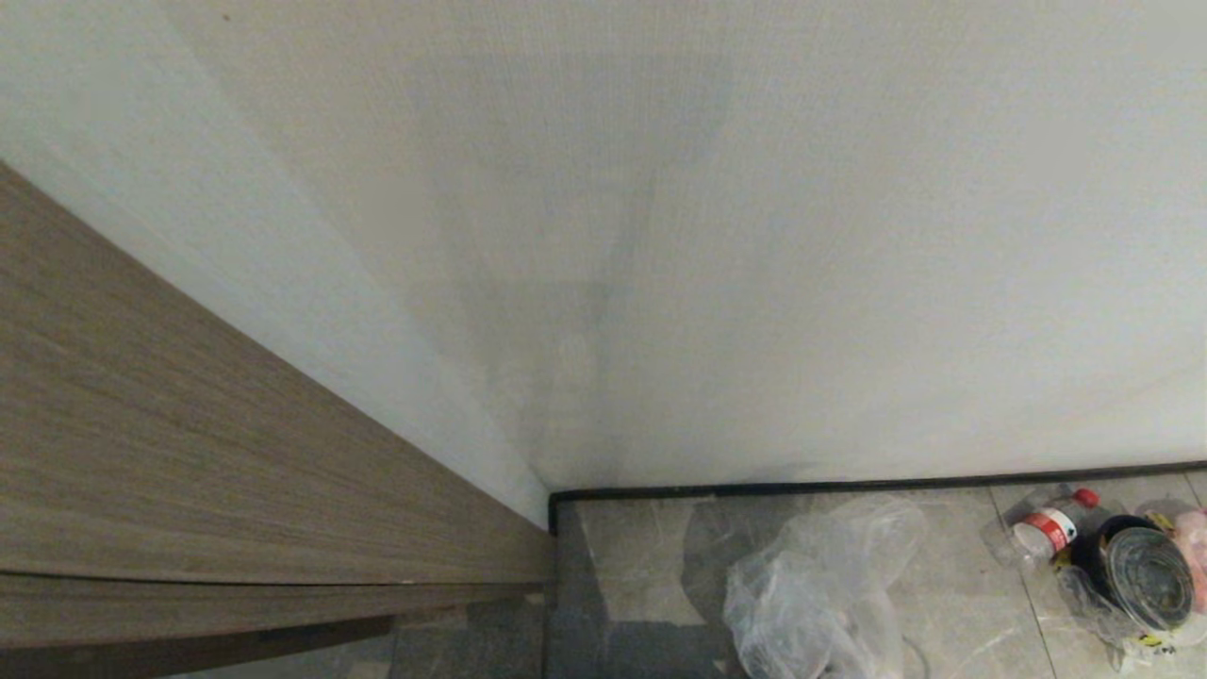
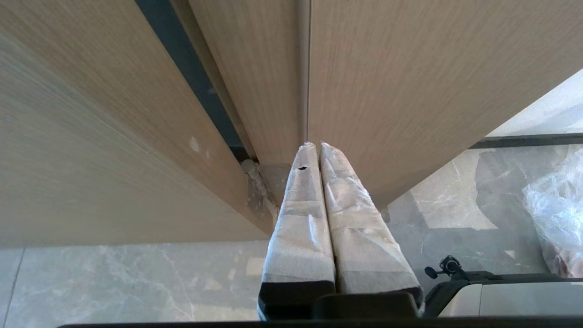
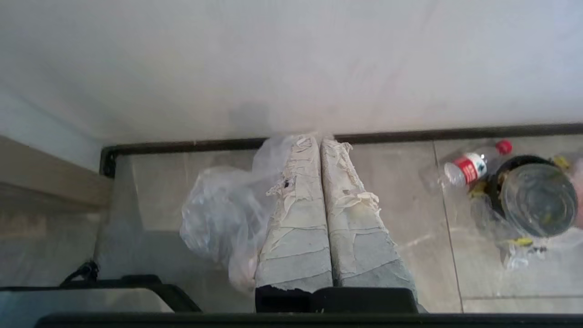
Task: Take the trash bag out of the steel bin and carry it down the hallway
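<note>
The trash bag (image 1: 816,589) lies crumpled on the tiled hallway floor (image 1: 641,566) near the corner where the white wall (image 1: 754,236) meets a wood panel (image 1: 189,453), already out of the steel bin (image 1: 1146,577), and a heap of loose trash lies well apart to the robot's right with a small water bottle (image 1: 1049,528) lying just beside it. The right tool (image 3: 320,139) hangs above the floor with its two taped fingers pressed together on nothing; in its wrist view the bag shows just beside and below it. The left tool (image 2: 314,146) is likewise closed and empty, parked over by the wood panel. The step in hand looks like picking the bag up to carry it. To do that well, the right tool should open wide before it descends, aim for a bunched fold near the top of the plastic and not a single thin layer, and close firmly, since the film is slippery and may tear or slide out. Lifting slowly would show whether the bag and its small contents come along.
</note>
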Tool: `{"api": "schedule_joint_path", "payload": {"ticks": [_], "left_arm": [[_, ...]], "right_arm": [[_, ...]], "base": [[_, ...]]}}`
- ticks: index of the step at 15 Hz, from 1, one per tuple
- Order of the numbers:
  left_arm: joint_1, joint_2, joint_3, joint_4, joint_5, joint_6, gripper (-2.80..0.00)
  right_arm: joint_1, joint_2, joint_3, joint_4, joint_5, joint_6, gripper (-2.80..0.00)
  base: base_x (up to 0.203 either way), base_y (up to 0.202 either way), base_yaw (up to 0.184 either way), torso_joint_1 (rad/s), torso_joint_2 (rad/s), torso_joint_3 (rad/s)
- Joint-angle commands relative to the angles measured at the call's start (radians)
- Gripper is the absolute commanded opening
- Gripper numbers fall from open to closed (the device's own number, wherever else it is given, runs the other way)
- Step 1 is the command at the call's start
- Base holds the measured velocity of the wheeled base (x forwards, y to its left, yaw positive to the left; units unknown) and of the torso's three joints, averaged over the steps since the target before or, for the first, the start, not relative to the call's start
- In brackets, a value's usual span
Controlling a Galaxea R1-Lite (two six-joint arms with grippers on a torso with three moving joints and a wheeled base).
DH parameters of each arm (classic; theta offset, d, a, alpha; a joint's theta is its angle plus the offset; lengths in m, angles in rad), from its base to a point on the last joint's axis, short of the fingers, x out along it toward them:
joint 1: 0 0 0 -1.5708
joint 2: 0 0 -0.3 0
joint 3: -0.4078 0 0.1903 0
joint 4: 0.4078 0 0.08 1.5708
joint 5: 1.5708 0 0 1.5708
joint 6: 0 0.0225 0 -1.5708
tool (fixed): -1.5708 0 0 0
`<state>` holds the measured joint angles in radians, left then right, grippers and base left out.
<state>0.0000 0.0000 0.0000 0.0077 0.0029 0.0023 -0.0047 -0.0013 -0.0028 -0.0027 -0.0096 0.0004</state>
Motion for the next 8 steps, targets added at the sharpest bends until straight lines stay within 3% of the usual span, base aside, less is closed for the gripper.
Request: {"api": "schedule_joint_path", "payload": {"ticks": [1, 8], "left_arm": [[0.000, -0.002, 0.000, 0.000, 0.000, 0.001, -2.80], [0.000, 0.000, -0.002, 0.002, 0.003, 0.002, -2.80]], "right_arm": [[0.000, 0.000, 0.006, 0.000, 0.000, -0.005, -2.80], [0.000, 0.000, 0.006, -0.002, -0.001, 0.004, -2.80]], "base": [[0.000, 0.000, 0.000, 0.000, 0.00, 0.000], [0.000, 0.000, 0.000, 0.000, 0.00, 0.000]]}}
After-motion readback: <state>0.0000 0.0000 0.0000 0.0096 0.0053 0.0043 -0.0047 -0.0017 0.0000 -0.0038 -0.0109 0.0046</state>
